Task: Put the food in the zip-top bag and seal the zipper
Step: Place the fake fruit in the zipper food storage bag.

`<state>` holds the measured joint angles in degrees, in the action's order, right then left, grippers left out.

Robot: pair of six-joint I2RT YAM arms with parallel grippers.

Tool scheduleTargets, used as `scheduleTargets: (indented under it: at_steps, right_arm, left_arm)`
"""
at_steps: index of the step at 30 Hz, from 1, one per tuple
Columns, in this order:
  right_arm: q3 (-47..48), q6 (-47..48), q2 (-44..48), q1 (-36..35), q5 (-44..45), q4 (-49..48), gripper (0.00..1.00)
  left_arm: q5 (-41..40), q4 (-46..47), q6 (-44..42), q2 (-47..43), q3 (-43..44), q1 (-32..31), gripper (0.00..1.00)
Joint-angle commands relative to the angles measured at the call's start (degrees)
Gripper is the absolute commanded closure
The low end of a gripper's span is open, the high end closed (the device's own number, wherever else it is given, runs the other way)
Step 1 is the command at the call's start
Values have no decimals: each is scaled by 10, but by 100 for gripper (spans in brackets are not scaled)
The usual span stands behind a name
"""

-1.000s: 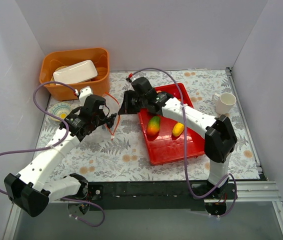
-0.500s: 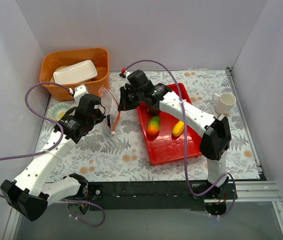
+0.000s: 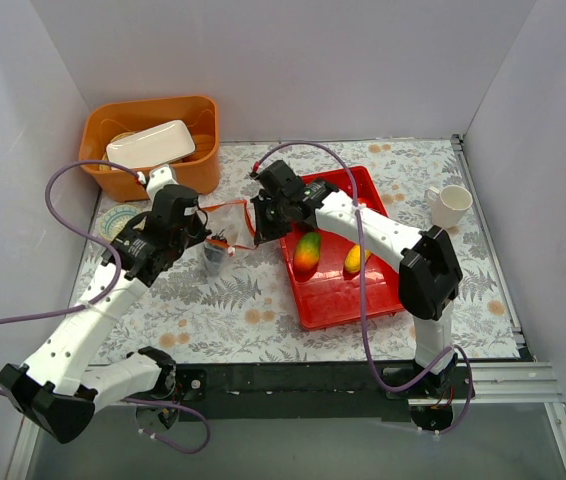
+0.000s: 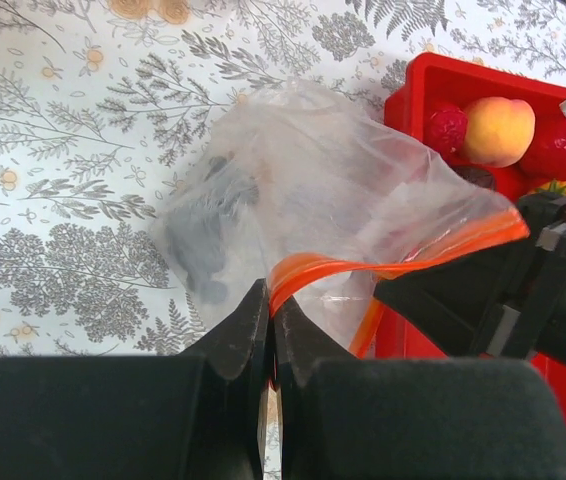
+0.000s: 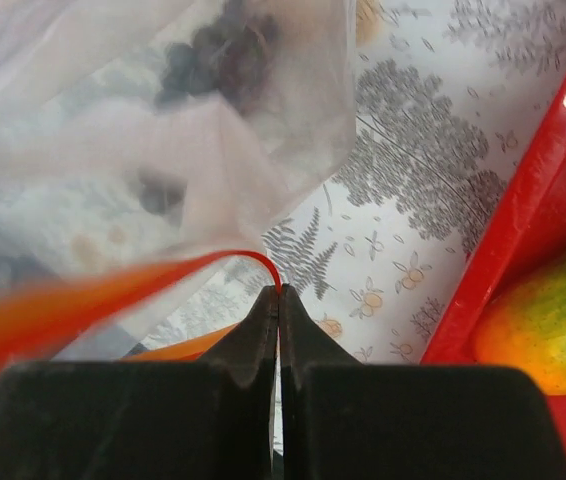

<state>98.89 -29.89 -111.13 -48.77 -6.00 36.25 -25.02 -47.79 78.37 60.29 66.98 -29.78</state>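
The clear zip-top bag (image 3: 216, 256) hangs between my two grippers, left of the red tray (image 3: 363, 300). Its orange-red zipper (image 4: 393, 262) stretches from one gripper to the other. My left gripper (image 4: 273, 298) is shut on one end of the zipper. At the other end my right gripper (image 5: 279, 292) is shut on the strip. A dark purple grape bunch (image 4: 203, 235) lies inside the bag. In the tray are a green-orange mango (image 3: 307, 252), a yellow piece (image 3: 356, 259), a peach-orange ball (image 4: 498, 130) and a red ball (image 4: 446, 128).
An orange bin (image 3: 98, 130) with a white dish (image 3: 151, 143) stands at the back left. A small patterned plate (image 3: 118, 222) lies in front of it. A white mug (image 3: 450, 206) stands at the right, beyond the tray.
Both grippers have shifted while holding the bag's mouth, the right one toward the tray. The zipper now runs stretched between them and the bag's body hangs lower.
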Motion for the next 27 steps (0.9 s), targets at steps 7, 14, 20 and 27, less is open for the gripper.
scheduleTargets:
  at_steps: [7, 14, 20, 27]
  right_arm:
    - [287, 26, -102, 3, -113, 8, 98]
    - [237, -21, -103, 3, -191, -101, 98]
    - [230, -51, -128, 3, -253, -137, 98]
    - [63, -74, -88, 17, -217, -181, 98]
  left_arm:
    - [-131, -82, -4, 32, 81, 18, 100]
    - [-182, -133, -15, 47, 175, 21, 100]
    - [-181, -133, -48, 70, 199, 25, 100]
    - [-82, -72, -59, 66, 91, 25, 100]
